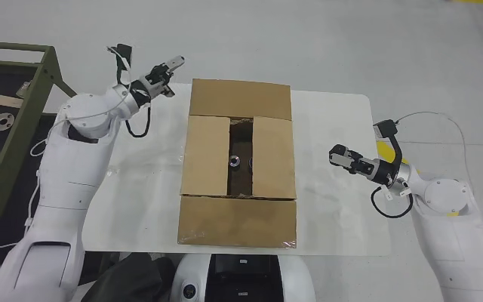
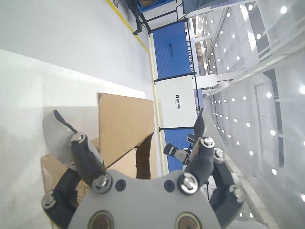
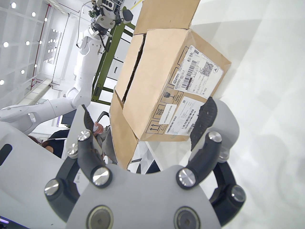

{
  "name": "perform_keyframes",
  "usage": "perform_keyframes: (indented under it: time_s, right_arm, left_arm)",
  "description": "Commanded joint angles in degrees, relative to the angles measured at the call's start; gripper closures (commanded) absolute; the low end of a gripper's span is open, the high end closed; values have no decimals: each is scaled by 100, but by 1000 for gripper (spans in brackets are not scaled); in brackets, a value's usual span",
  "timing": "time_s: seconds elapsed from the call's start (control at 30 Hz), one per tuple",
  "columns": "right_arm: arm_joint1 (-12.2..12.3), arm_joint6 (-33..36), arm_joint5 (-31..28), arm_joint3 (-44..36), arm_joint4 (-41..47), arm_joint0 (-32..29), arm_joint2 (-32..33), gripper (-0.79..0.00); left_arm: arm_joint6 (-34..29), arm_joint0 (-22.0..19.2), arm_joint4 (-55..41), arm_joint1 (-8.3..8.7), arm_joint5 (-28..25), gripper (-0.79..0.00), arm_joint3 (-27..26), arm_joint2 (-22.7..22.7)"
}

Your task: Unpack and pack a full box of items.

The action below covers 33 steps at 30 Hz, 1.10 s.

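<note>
The table (image 1: 339, 204) carries the cardboard box (image 1: 204, 155) at its middle, end flaps spread flat and inner flaps parted over a dark gap, probably for reaching inside. The left tool (image 1: 173, 66) and right tool (image 1: 336, 156) flank it, both wide open and empty.

One cardboard box (image 1: 204, 155), one table (image 1: 332, 151), one green rack (image 1: 59, 72)
</note>
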Motion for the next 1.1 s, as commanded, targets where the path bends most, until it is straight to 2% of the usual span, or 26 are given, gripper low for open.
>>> perform_keyframes:
  time_s: [0.0, 0.33, 0.77, 1.07]
  right_arm:
    - [0, 0, 0, 0, 0, 0, 0, -785]
    - [0, 0, 0, 0, 0, 0, 0, -785]
    - [0, 0, 0, 0, 0, 0, 0, -785]
    - [0, 0, 0, 0, 0, 0, 0, -785]
  left_arm:
    - [41, -143, 106, -30, 83, -785, 171, 141]
    - [-120, -857, 253, -222, 542, -785, 871, 813]
    - [-57, -1252, 326, -459, 749, -785, 1239, 1422]
    - [-190, -1522, -103, -602, 803, -785, 1654, 1527]
